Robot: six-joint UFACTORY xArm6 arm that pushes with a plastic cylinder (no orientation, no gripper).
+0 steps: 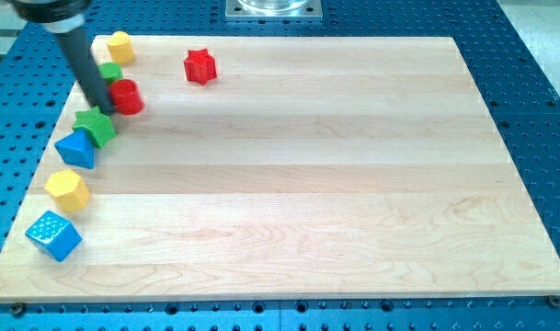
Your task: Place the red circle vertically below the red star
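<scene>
Taking the red circle (126, 97) as the landmark, and working from the view's bottom upward. Nearest, well down and to the view's left of it, sits a blue cube (53, 235) at the board's corner, then a yellow block (67, 189) just above that, hexagon-like as far as I can make out. Closer to the circle come a blue triangle-like block (76, 148) and a green star (96, 125), the two touching or nearly so; the green star lies just below and left of the circle.

My tip (102, 110) rests right at the circle's left side, touching it or very nearly, between the circle and the green star. There is no claw on this arm, only the rod, so nothing can be said of opening or clenching. Behind the rod, just up and left of the circle, a second green block (111, 72) peeks out; its shape is hidden. Farther up-left is a yellow cylinder-like block (120, 45).

The red star (200, 66) lies up and to the right of the circle, apart from it. So the job looks barely begun: the circle is well left of the star's column and needs pushing rightward until it sits straight below the star. From the left side the tip seems well placed for that push.

No containers are present; everything lies loose on the wooden board (353, 184).
</scene>
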